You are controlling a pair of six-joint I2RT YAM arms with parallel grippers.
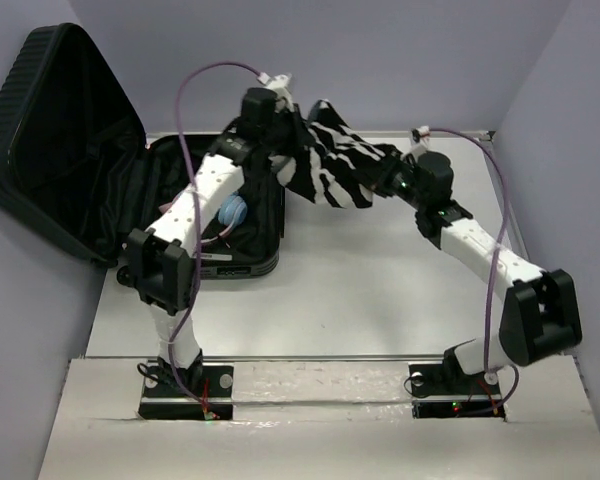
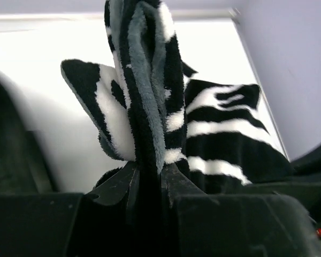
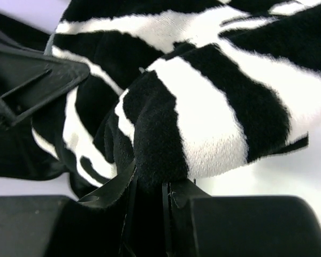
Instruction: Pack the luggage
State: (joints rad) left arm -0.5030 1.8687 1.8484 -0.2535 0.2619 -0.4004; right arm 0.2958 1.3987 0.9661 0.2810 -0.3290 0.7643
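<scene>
Black hard-shell luggage (image 1: 50, 130): lies open at the far left of the table (image 1: 380, 290). Its ribbed lid is tilted up and back towards the left wall, and its base lies flat with the dark fabric lining showing.
Inside the base: a blue round item (image 1: 232, 210) lies near the right wall of the case, partly hidden under the left arm. What it is cannot be told.
Zebra-striped cloth (image 1: 330, 165): plush, black and white, held off the table between the two arms. It hangs over the far right edge of the luggage base and the bare table just beside it.
Left gripper (image 1: 270, 120): raised above the far right corner of the base. In the left wrist view its fingers (image 2: 117, 187) are clamped on a bunched vertical fold of the cloth, which rises straight up from between them.
Right gripper (image 1: 390, 180): to the right of the luggage, over the far middle of the table, and pointing left. In the right wrist view its fingers (image 3: 109, 190) are pinched tight on a thick fold of the cloth's right end.
Cloth between the grippers: sags in loose folds and is not stretched flat.
Purple cable (image 1: 185, 90): loops above the left arm, and a second one runs along the right arm.
</scene>
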